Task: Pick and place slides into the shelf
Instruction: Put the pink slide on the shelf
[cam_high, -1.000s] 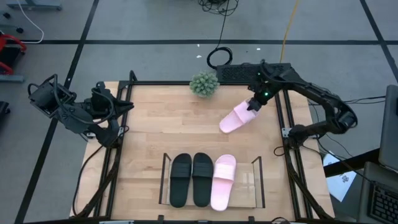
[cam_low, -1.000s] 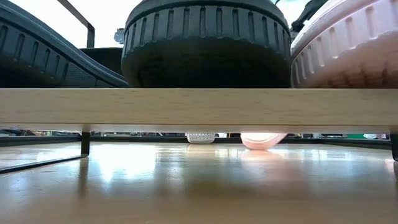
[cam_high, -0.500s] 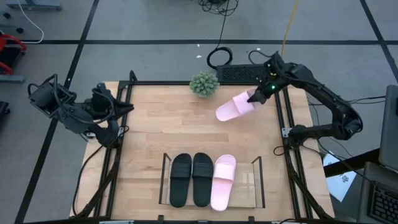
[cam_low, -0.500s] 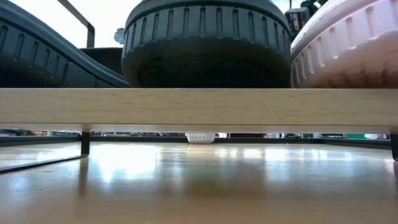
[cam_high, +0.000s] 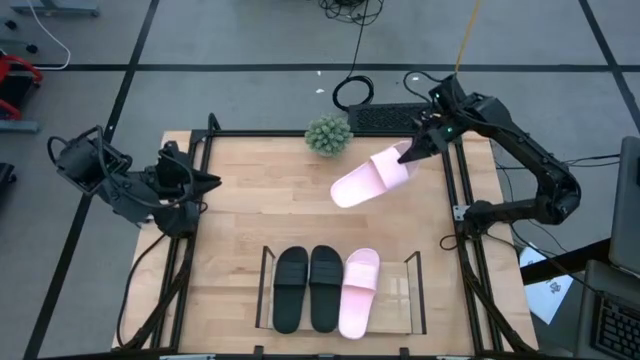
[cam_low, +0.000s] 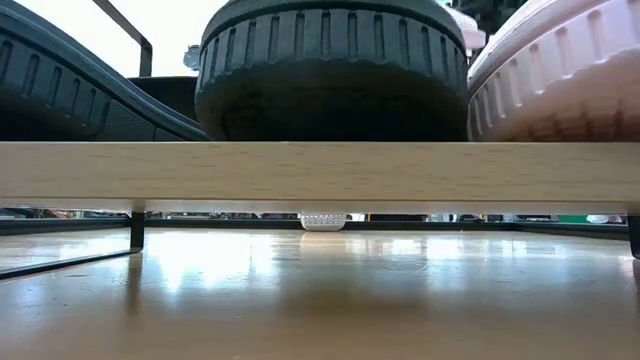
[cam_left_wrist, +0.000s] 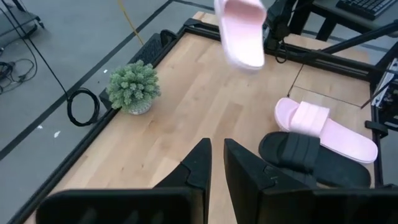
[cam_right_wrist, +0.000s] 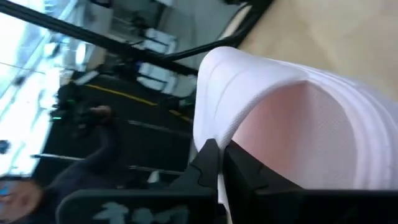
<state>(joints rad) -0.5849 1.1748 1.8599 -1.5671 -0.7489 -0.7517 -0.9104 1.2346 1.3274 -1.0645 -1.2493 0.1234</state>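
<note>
In the high view my right gripper (cam_high: 412, 153) is shut on a pale pink slide (cam_high: 362, 181), held in the air over the table's far right part; the left wrist view shows that slide (cam_left_wrist: 240, 34) hanging too. The shelf (cam_high: 412, 290) stands at the near edge. Two black slides (cam_high: 308, 288) and one pink slide (cam_high: 358, 291) lie side by side on it, soles down. My left gripper (cam_high: 207, 182) waits at the table's left edge, slightly open and empty (cam_left_wrist: 216, 163). My right gripper pinches the pink slide at its strap end (cam_right_wrist: 214, 134), the end toward the table's far right corner. The fingers (cam_right_wrist: 208, 160) come from the right and far side. The slide is lifted clear and slants down toward the table's middle (cam_high: 345, 190).
A small potted plant (cam_high: 328, 135) stands at the far edge, close to the held slide. Black frame rails (cam_high: 455, 200) run along the table's sides. The shelf has a bare slot right of the pink slide (cam_high: 395, 295). The low view shows the shelf's board and soles (cam_low: 330, 70).
My right gripper has risen and drawn the pink slide up. A second ago the slide's free end still lay on the table; now it hangs clear and has swung toward the table's middle. My left arm has shifted slightly.
</note>
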